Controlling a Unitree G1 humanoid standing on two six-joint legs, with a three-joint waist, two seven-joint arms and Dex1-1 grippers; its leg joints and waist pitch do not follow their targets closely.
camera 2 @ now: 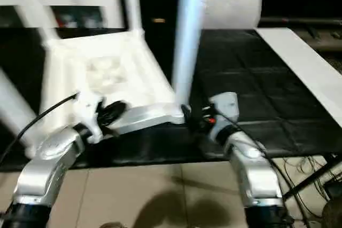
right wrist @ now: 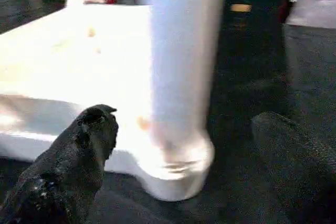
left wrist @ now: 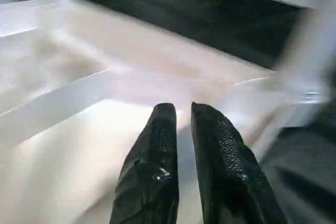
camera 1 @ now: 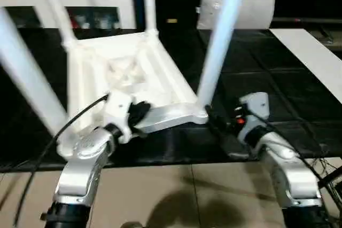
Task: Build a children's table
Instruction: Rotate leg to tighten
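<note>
Leg — between right gripper fingers

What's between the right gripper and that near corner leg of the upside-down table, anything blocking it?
Nothing visible blocks it. The right gripper has its fingers spread wide, and the leg stands in its corner socket of the tabletop straight ahead, with bare black mat around.

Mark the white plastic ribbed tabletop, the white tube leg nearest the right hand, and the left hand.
white plastic ribbed tabletop (camera 1: pixel 160 73): left eye view, on its ribbed underside.
white tube leg (camera 1: pixel 222 41): left eye view, mid-shaft.
left hand (left wrist: pixel 184 129): left wrist view, between its fingertips.
</note>
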